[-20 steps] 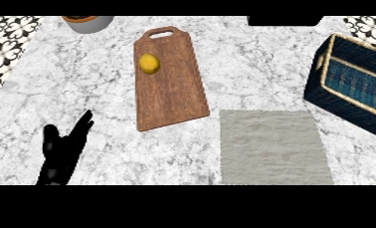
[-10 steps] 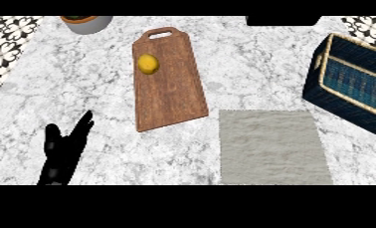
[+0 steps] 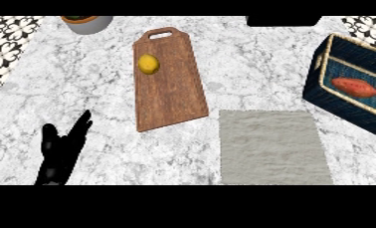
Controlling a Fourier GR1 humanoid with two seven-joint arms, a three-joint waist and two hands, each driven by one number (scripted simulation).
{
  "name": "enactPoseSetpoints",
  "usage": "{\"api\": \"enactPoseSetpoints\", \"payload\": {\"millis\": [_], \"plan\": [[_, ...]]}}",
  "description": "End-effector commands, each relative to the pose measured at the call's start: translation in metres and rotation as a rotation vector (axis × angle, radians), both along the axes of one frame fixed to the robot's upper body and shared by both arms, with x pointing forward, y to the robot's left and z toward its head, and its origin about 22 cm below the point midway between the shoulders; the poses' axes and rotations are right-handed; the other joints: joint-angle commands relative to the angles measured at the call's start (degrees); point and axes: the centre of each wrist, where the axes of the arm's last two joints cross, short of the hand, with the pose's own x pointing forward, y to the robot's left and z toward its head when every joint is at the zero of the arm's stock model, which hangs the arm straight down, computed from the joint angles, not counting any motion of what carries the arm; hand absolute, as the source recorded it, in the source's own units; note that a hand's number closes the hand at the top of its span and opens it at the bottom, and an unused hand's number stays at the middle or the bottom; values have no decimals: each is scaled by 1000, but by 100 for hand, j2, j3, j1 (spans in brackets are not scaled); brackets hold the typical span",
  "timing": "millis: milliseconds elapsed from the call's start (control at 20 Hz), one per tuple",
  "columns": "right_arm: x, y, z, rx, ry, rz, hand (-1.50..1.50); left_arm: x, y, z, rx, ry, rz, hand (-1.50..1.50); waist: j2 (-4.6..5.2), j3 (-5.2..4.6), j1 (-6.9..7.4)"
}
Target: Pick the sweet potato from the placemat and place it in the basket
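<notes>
1. The sweet potato (image 3: 354,86) lies inside the basket (image 3: 324,88). It is orange-red and long, and it lies flat on the basket's blue lining.
2. The basket is dark blue with pale tan edges. It sits to the right of the wooden cutting board (image 3: 169,89), well apart from it, and the picture's right edge cuts part of it off.
3. The placemat (image 3: 272,147) is a grey cloth lying flat on the marble counter (image 3: 88,82). It sits just below and to the right of the cutting board's bottom corner. It is also near the basket, down and to its left.
4. The cutting board is brown and long, with a handle hole at its far end. It lies flat in the middle of the counter, a little tilted.
5. A yellow lemon (image 3: 148,63) rests on the cutting board, close to the handle end and near the board's left side.
6. A grey pot (image 3: 88,23) with something brown inside stands up and to the left of the cutting board. The top of the view cuts it off.
7. The left hand (image 3: 60,155) is black and shows down and to the left of the cutting board, well apart from it. Its fingers are straight and point up. It holds nothing and touches nothing but rests there, released.
8. The right hand does not show anywhere.
</notes>
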Motion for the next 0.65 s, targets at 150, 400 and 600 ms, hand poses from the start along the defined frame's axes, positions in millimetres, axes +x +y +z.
{"api": "enactPoseSetpoints", "payload": {"millis": [150,400,600], "plan": [[-33,-5,15,65,-165,-53,-150,-12,13,-20,-2,77,18,0,21,-52,-97],[-59,-41,36,70,-210,-165,-150,9,2,-11,-12,72,20,0,43,-49,-80],[-111,-48,42,75,-194,-185,-150,-21,-7,-19,-4,65,33,0,14,-49,-118]]}}
